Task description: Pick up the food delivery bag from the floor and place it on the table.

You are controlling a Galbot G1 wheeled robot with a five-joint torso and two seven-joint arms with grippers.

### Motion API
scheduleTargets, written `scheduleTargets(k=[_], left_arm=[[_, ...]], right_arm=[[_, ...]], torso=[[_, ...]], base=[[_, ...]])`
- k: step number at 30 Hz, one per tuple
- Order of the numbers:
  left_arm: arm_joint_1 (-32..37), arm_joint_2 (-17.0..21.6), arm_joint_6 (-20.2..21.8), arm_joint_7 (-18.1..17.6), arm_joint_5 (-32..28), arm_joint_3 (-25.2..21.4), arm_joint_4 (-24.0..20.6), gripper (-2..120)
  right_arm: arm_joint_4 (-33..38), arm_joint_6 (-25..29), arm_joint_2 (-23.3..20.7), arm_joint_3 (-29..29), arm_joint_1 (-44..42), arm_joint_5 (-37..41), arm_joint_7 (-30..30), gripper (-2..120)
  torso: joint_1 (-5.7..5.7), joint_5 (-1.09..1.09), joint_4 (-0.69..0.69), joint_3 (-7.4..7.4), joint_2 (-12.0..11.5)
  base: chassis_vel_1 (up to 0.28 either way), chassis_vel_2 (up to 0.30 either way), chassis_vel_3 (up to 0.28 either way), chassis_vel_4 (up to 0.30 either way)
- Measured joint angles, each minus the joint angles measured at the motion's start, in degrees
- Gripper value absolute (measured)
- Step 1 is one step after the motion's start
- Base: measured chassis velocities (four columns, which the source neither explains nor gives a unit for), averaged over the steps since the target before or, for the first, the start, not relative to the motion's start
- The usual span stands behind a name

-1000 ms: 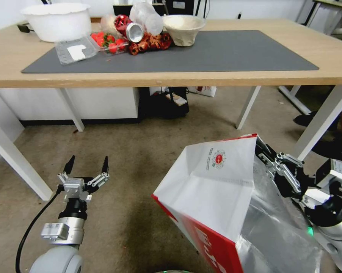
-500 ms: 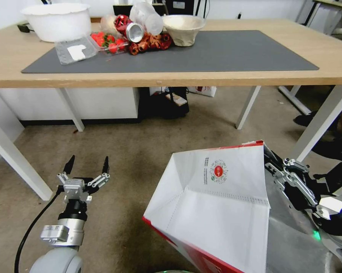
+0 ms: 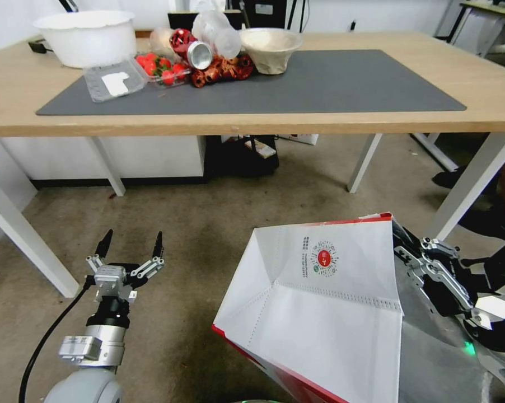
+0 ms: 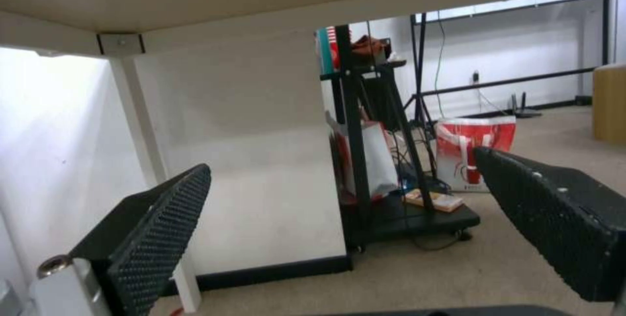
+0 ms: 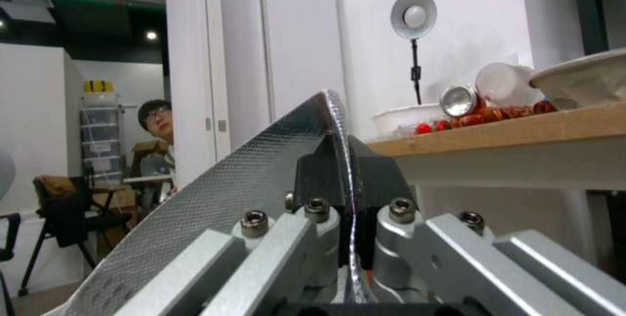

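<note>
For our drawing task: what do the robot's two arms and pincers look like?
Both arms are rounded silver-grey metal. The left pincer has two black pointed fingers with dimpled pads on silver linkages, and a black cable. The right pincer has bolted silver linkages, with a green light by its wrist.

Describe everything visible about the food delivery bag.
The food delivery bag is large and boxy, its white panel creased with a stitched seam and bearing a round red logo. It has red trim and a red lower side, with silver foil lining on its right. It is tilted, and the right gripper is shut on its foil-lined edge, below table height.
</note>
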Motion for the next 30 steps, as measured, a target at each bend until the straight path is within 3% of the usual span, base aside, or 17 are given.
scheduleTargets(k=[30], left_arm=[[0.12, -0.03, 0.09, 0.1, 0.42, 0.21, -0.21, 100]], right_arm=[[0.19, 0.67, 0.63, -0.43, 0.59, -0.49, 0.47, 0]], torso=[[1.32, 0.0, 0.0, 5.94, 7.24]], base=[[0.0, 0.0, 0.0, 0.0]])
